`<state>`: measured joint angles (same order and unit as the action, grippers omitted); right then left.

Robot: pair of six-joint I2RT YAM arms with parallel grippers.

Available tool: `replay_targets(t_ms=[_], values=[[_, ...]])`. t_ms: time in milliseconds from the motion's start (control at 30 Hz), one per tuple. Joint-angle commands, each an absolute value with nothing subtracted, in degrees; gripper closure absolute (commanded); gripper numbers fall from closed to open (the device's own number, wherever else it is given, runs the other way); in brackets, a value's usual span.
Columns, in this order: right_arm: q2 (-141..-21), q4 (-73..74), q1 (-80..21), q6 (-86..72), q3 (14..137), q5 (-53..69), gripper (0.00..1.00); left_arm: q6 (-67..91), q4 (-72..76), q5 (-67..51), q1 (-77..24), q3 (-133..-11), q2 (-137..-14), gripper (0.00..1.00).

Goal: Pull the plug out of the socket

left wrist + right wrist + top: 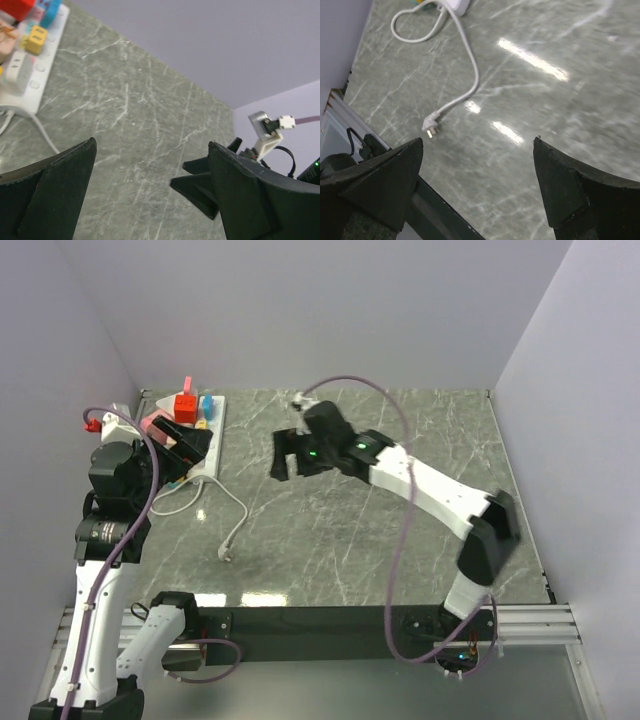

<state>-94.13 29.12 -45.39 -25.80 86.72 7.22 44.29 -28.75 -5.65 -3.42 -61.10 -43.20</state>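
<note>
Several plugs sit in the white power strip (218, 422), which lies along the far left of the table (400, 530). A red plug (186, 405) is at its far end with a blue plug (207, 402) beside it. The left wrist view also shows a yellow plug (36, 39) and a white plug (17, 72) further along. I cannot tell which one is meant.

The left gripper (190, 445) hangs over the near part of the strip, jaws spread wide with nothing between them, probably placed to come down on a plug. The right gripper (288, 460), also spread and empty, hovers over bare table just right of the strip, perhaps ready to pin it down.

The strip's own cord (465, 60) trails across the table, and the loose plug (431, 125) at its end lies unconnected. The tabletop is glossy grey-green marble with white veins and bright reflections. Plain pale walls (330, 310) close it in on three sides.
</note>
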Motion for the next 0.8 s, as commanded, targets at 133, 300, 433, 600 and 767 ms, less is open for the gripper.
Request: replay_targets(t_ms=[133, 300, 433, 600, 767], values=[[-112.0, 34.7, -52.3, -27.8, 109.2, 1.1, 0.09, 45.3, -38.7, 5.5, -3.5, -65.6, -42.9, 0.01], [-123.2, 39.4, -54.1, -25.0, 123.3, 0.2, 0.10, 46.1, -43.6, 8.6, -3.5, -65.4, -42.5, 0.01], [-134.4, 46.7, -55.6, -18.3, 137.3, -1.8, 0.07, 47.9, -43.9, 8.2, -3.5, -64.0, -40.6, 0.01], [-135.7, 43.7, -55.6, -12.9, 134.1, -2.5, 0.06, 50.0, -43.2, 6.9, -3.5, -62.1, -39.9, 0.01], [-138.4, 44.6, -56.0, -9.3, 134.9, -1.9, 0.09, 50.4, -42.5, 6.2, -3.5, -61.2, -40.1, 0.01]])
